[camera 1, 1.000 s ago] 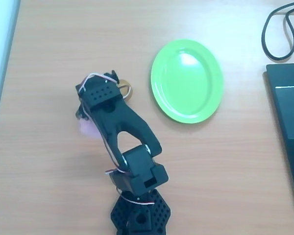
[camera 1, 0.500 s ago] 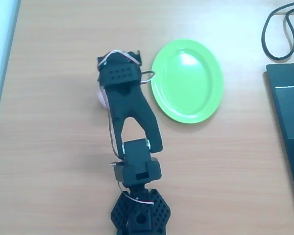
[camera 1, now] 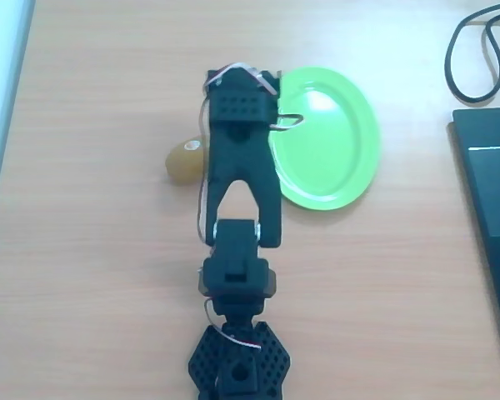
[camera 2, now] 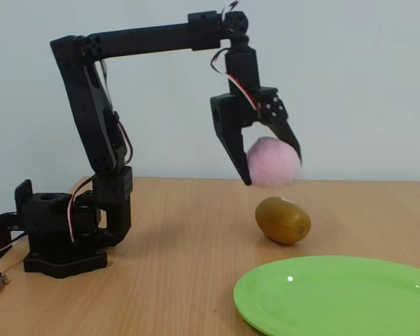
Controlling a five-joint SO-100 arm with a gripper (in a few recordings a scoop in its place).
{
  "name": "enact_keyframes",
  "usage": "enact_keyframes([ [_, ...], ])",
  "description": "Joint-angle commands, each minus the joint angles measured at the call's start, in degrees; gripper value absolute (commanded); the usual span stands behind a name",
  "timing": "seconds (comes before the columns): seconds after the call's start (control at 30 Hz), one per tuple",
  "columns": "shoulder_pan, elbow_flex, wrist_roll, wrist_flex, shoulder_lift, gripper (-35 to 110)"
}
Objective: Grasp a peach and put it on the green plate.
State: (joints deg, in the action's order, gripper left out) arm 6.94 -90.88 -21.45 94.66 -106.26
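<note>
The gripper (camera 2: 271,170) clamps the peach (camera 2: 273,161) between its 2 fingers, held in the air above the table (camera 2: 175,280). The peach hangs above the brown fruit (camera 2: 283,220), behind the green plate (camera 2: 336,297).

Looks like an office or lab desk: pale wood-grain tabletop (camera 1: 92,275), plain light wall (camera 2: 364,84), a black cable (camera 1: 471,50) looped at one corner, a dark flat device (camera 1: 492,217) beside it, a small black arm (camera 2: 98,133) bolted down.
</note>
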Motion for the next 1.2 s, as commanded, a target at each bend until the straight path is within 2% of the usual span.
enact_keyframes([
  [0.0,4.5,4.3,0.6,0.5,2.4,36],
  [0.5,16.0,25.1,2.1,2.2,23.1,36],
  [0.77,17.6,35.9,1.7,2.5,33.7,36],
  [1.17,18.2,43.1,2.3,2.5,46.0,36],
])
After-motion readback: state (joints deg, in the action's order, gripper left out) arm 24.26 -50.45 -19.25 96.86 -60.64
